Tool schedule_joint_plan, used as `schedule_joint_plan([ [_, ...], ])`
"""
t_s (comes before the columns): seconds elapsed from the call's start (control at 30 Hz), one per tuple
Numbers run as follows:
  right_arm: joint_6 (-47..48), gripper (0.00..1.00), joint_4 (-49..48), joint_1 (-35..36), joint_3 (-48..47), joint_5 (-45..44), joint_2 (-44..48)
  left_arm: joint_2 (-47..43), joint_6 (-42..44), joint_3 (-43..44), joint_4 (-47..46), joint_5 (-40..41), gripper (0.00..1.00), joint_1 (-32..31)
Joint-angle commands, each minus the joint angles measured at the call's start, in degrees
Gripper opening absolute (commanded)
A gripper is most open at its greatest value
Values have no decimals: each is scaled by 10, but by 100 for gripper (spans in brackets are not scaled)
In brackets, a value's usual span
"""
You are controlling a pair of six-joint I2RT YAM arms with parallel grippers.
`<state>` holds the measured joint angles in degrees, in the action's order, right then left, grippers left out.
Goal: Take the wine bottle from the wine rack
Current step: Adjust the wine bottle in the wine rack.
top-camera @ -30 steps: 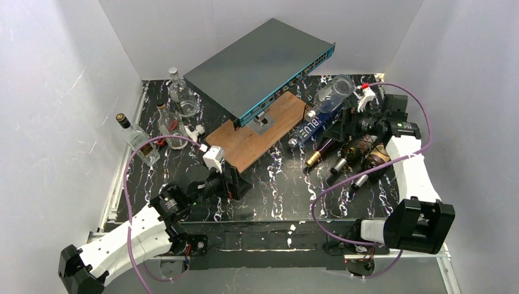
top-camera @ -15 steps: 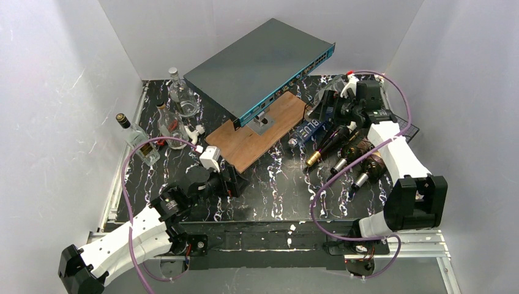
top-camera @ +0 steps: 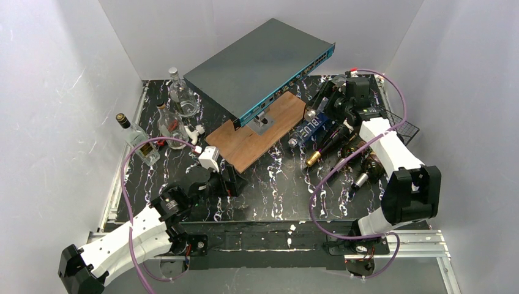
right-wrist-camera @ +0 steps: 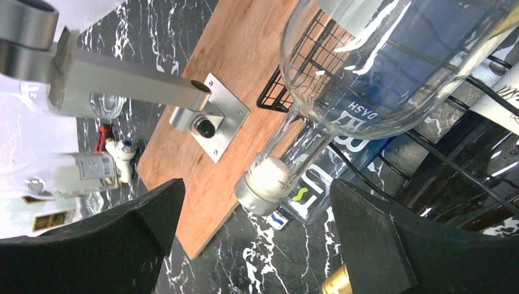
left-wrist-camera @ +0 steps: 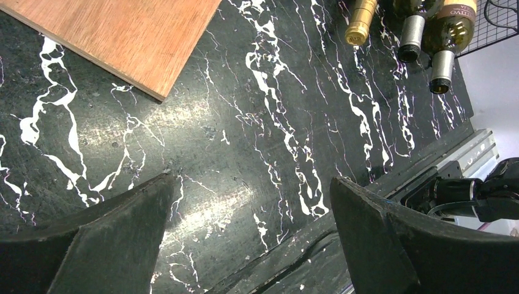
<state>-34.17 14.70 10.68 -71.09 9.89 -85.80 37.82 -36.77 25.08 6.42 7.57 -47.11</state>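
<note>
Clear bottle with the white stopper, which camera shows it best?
The right wrist view: the clear bottle is large and close, neck and white stopper plain, the wire rack behind it. The top external view shows little of it, hidden behind the right arm. The left wrist view shows only other bottles.

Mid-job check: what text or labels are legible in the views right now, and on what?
"BLUE": white letters on the blue container beside the wooden board.
"TIVO": end of a word cut by the frame, on a wine bottle, gold label.
Letters on the clear bottle, blue label: seen through glass, not surely readable.
Label on the square bottle at far left: too small.
</note>
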Motion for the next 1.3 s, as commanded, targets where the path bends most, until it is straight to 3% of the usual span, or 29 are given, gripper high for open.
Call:
schedule_joint_plan([
  [0.0, -50, 99, -37, 9, -14, -43, -18, -4, -3, 6, 11, 23, 98, -2],
  [0.23, -109, 98, -60, 10, 12, -39, -37, -12, -3, 4, 20, 30, 98, -2],
  [0.3, -135, 83, -99, 10, 31, -16, -52, -13, -6, 5, 20, 30, 98, -2],
  [0.77, -207, 43, -131, -6, 67, -17, -55, -7, -1, 11, 34, 36, 98, -2],
  [1.03, -208, 11, -142, -31, 87, 25, -26, -7, 5, 15, 38, 37, 98, -3],
  [1.17, -201, 1, -140, -42, 89, 40, -10, -11, 6, 15, 40, 37, 98, -2],
  [1.27, -190, 1, -130, -48, 89, 51, 2, -14, 7, 16, 40, 36, 98, -2],
])
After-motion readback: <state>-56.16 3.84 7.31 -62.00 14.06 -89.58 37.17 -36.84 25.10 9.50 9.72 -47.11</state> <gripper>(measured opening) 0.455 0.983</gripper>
